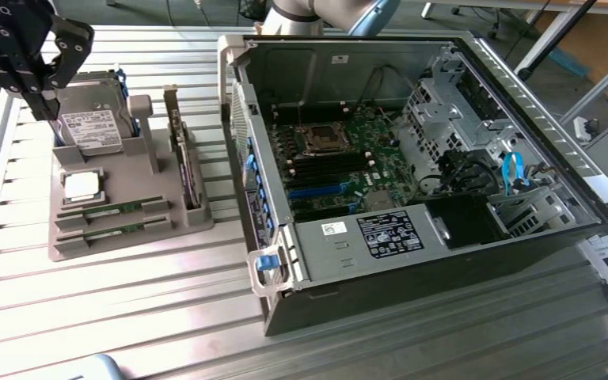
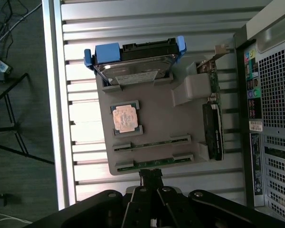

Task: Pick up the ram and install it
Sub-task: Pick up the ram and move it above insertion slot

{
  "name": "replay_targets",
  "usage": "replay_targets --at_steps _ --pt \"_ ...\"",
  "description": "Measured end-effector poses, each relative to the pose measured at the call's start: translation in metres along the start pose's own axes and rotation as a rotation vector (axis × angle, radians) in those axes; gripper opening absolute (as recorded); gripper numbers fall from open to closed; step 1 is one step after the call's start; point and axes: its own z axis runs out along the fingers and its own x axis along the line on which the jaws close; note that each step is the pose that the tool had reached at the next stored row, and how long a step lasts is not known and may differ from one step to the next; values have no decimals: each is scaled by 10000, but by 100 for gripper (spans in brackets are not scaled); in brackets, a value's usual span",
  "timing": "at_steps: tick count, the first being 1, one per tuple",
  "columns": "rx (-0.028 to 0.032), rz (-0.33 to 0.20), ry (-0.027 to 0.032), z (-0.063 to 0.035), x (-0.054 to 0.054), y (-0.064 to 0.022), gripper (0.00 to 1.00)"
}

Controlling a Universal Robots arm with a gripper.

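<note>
Slatted metal table (image 1: pixel 124 301) carries every item. My gripper (image 2: pixel 151 176) is clenched with nothing between the jaws, poised above the ram end of the grey holder (image 2: pixel 156 118). Nearest on the holder is the ram (image 2: pixel 152 142): two green sticks, each seated on edge in its own slot, parallel, at the end opposite the hard drive (image 2: pixel 133 61). The processor chip (image 2: pixel 126 118) lies on the holder between sticks and drive. An expansion card (image 2: pixel 213 128) stands along one holder side. Beyond the holder sits the open computer case (image 1: pixel 294 67). Judgement: the ram is light, stiff and thin, with fragile chips and contacts. Grip it across its flat faces, mid-length, at the exposed upper edge.
</note>
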Motion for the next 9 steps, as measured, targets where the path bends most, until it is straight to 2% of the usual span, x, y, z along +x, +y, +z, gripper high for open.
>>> replay_targets --at_steps 5,9 --pt "-2 -65 2 0 0 0 11" --pt "-9 -356 15 1 0 0 11"
